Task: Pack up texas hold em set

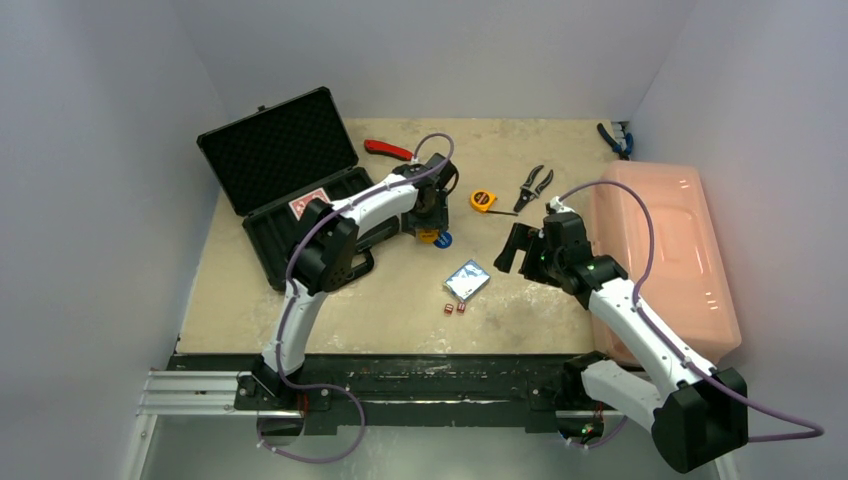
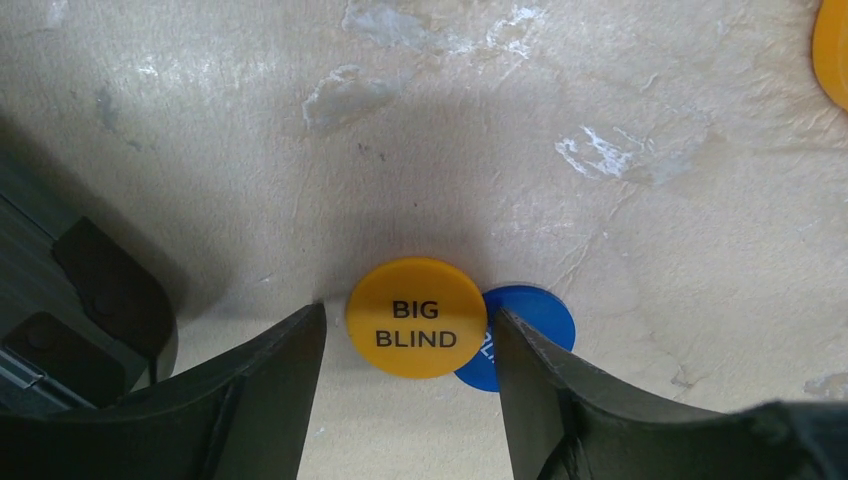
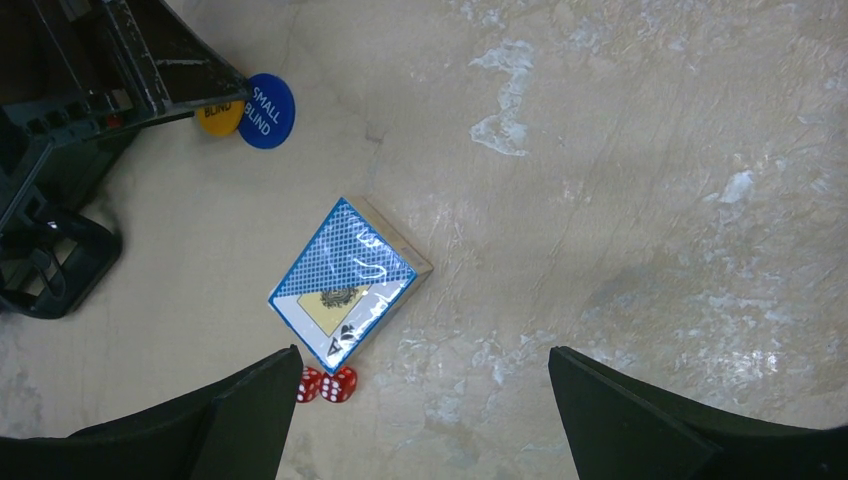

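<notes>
Fingers (image 2: 280, 400) of left gripper (image 2: 408, 330) half spread, one on each side of orange disc (image 2: 417, 317) marked BIG BLIND. Clear gap on one side, other finger close against the disc's edge; contact impossible to tell. Nothing pinched, nothing lifted. Orange disc flat on desk (image 2: 600, 120), just off the middle toward the far edge, meeting blue disc (image 2: 535, 320) edge to edge.

Fingers (image 3: 230, 420) of right gripper (image 3: 425, 352) spread as wide as they go, hanging above the desk with nothing between them and touching nothing. Below them, blue deck (image 3: 345, 285) lying flat near the middle of the desk, and dice (image 3: 328, 385) just beside its near corner.

Count:
- Discs: two, one orange and one blue.
- Decks: two. Blue one out on the desk; red deck (image 1: 310, 203) lying in the base of the briefcase (image 1: 280, 150).
- Dice: two, red, close to each other.
- Briefcase: one, black, at the far left corner of the desk, lid standing open with foam lining showing.

Elsewhere: pink bin (image 1: 660, 250) along the right edge, yellow tape measure (image 1: 483, 200) and black pliers (image 1: 535, 185) toward the far edge.
</notes>
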`<state>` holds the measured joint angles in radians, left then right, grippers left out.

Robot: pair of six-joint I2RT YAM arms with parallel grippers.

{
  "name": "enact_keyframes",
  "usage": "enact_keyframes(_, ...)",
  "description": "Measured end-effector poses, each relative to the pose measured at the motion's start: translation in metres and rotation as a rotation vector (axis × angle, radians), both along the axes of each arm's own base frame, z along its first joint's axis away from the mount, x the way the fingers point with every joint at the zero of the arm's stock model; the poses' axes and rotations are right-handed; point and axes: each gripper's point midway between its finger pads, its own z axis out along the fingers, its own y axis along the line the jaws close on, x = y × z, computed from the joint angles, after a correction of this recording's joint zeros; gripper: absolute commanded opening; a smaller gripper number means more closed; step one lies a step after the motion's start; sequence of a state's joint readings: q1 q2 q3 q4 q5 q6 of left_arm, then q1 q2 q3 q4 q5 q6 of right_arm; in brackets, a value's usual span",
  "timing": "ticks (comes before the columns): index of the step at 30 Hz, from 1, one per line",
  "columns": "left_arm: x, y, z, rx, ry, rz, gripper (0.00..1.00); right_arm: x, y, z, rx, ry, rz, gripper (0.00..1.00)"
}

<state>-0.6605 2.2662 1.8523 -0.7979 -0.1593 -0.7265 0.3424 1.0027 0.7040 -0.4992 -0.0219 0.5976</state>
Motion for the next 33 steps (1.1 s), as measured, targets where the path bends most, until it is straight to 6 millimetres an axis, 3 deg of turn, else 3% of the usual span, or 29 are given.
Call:
enact_keyframes(8,0.0014,0.0013,-0.0013,0.001,0.008,0.009,0.56,-0.0007,-0.0002,-0.0014,-0.001,0.003,0.001,0.99)
enact_keyframes(21,0.0005,-0.0007,-0.0011,-0.009,0.014,0.006,0.42,-0.0006,-0.0003,-0.003,-0.005,0.007,0.003,0.99)
enact_keyframes(33,-0.0043,0.0011,-0.0001,-0.029,-0.01,-0.002,0.37,0.0006,0.0001,-0.0025,-0.004,0.003,0.003,0.99)
